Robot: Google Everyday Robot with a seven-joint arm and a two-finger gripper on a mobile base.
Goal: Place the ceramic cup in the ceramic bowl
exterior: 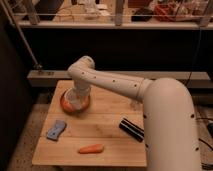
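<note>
A light wooden desk with plank-like boards stands on a speckled floor, in front of a dark wall with a pale ledge running along it; above that, a railing and cluttered shelves show at the top of the view. The robot's thick white arm comes in from the right and bends down over the far left part of the desk. Its hand hangs over the shallow round orange-terracotta ceramic bowl, which sits near the desk's back left corner. The small white handleless ceramic cup appears as a pale shape inside the bowl, right at the hand; whether the hand is clenched on it or has let go, I cannot tell. Nearer the front, a flat blue-grey object lies on the left side of the desk, an orange carrot lies near the front edge, and a black cylindrical object lies to the right, close to the arm's bulky base.
</note>
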